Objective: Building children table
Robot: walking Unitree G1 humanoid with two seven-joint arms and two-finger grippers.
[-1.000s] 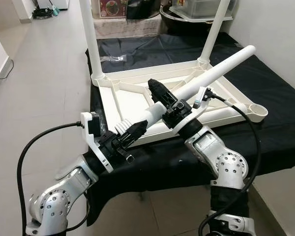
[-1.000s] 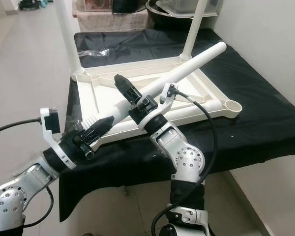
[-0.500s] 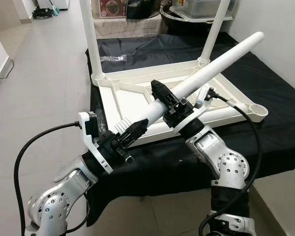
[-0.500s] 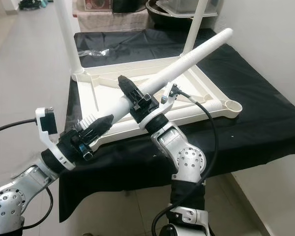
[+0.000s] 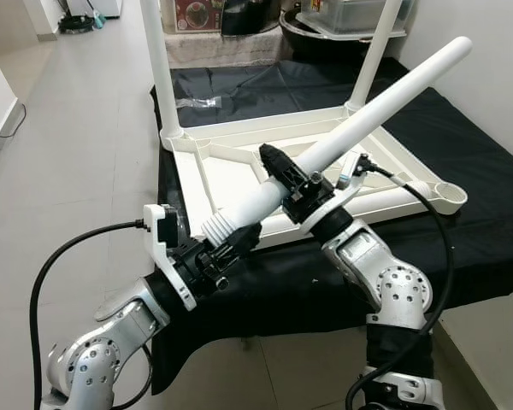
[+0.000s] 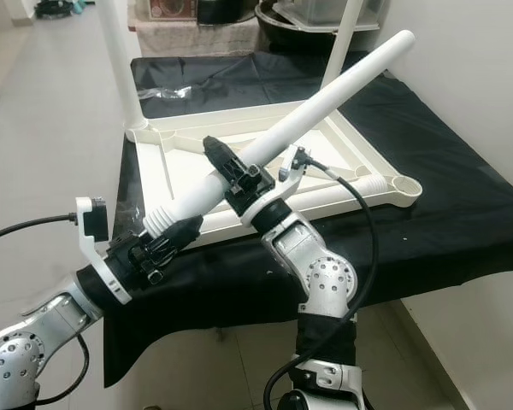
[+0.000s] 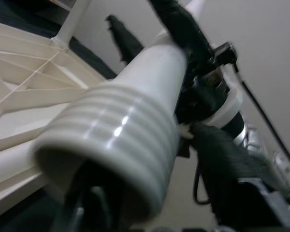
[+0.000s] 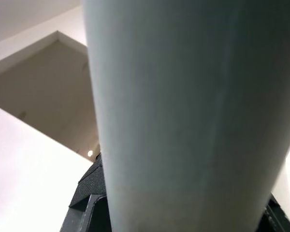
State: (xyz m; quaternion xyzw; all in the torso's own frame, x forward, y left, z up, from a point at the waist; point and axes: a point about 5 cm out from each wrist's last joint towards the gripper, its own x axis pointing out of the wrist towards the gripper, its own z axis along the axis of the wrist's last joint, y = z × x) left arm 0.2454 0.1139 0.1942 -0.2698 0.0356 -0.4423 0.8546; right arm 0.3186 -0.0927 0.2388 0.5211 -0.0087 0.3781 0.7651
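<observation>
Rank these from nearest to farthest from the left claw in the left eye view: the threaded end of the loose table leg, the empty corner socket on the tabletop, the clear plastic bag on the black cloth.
1. Threaded end of the loose leg: right at the left claw.
2. Clear plastic bag: far side of the cloth, behind the upturned tabletop.
3. Empty corner socket: on the robot's right, at the tabletop's near corner.

**Loose leg held slanted over upturned table**

The white plastic table top point(image 5: 239, 166) lies upside down on the black cloth, ribbed underside showing. Two white legs point(image 5: 156, 64) stand upright in its far corner sockets; the near right corner socket point(image 5: 445, 195) is open. A third leg point(image 5: 359, 124), a long tapered tube, slants above the frame, its threaded end point(image 5: 218, 228) low and near, its plain end high and far.
</observation>
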